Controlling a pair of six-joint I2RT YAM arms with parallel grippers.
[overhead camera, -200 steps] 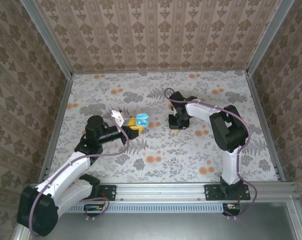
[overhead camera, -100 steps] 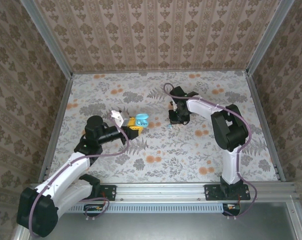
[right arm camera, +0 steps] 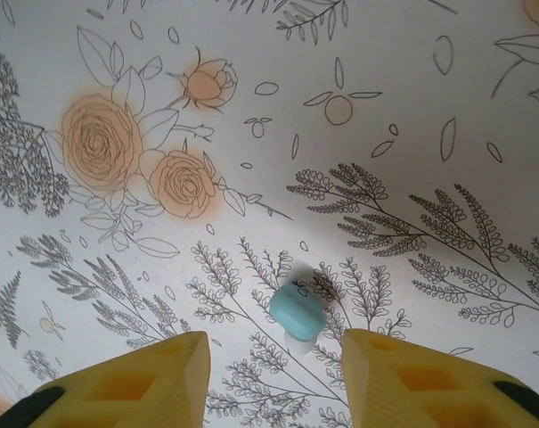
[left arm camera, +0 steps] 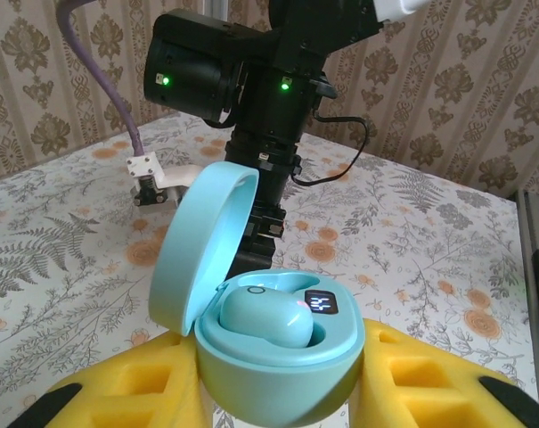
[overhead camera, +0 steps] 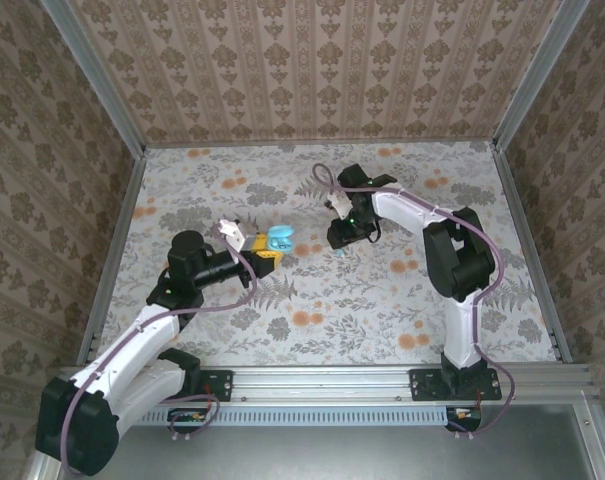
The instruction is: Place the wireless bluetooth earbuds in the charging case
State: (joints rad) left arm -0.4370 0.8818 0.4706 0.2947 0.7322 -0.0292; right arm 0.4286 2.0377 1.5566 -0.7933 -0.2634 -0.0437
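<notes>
The right gripper [right arm camera: 273,339] is released, its yellow fingers [right arm camera: 135,383] parted over the flowered table [right arm camera: 447,134]. One teal earbud [right arm camera: 297,311] lies loose just ahead of the gap, touching neither finger. The left gripper [left arm camera: 276,361] is clenched on the open charging case [left arm camera: 278,388], lid raised, with the other earbud [left arm camera: 265,318] seated inside.
</notes>
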